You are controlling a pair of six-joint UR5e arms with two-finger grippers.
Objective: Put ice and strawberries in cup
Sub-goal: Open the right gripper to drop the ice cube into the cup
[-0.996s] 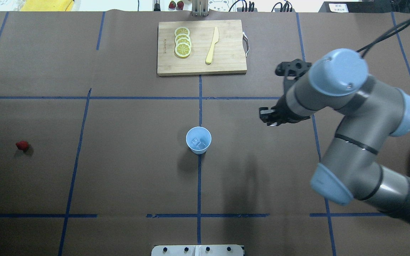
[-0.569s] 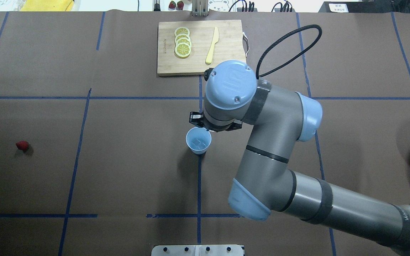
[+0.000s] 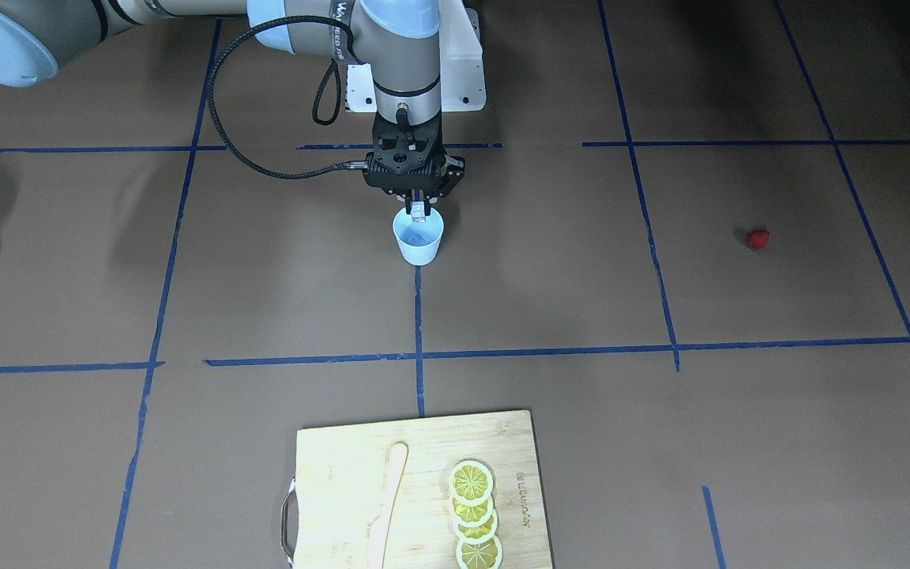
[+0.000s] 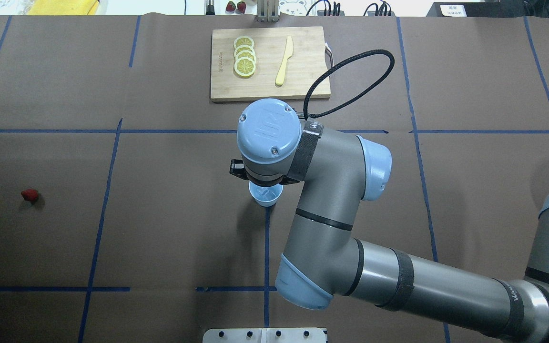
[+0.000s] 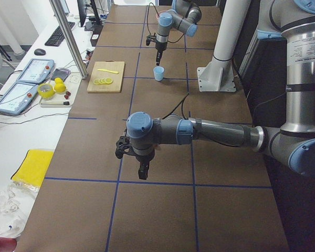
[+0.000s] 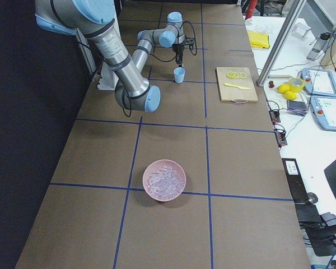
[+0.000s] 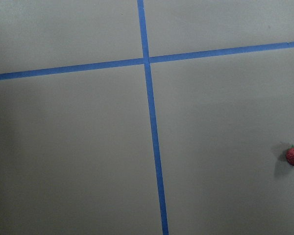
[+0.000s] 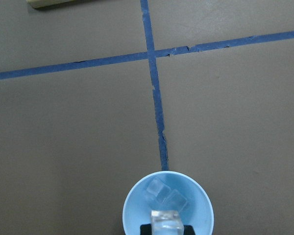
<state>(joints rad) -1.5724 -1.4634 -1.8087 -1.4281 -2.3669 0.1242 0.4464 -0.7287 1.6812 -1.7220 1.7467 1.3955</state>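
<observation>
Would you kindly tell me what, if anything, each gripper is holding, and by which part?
The right gripper pinches one ice cube by two opposite sides, above the cup. The left gripper holds nothing.

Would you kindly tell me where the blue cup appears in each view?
Front-facing: cup, centre.
Overhead: cup, centre, partly covered.
Exterior left: cup, top centre.
Exterior right: cup, top centre.
Left wrist: not in view.
Right wrist: cup, bottom edge.
Shared landmark: the cutting board.
</observation>
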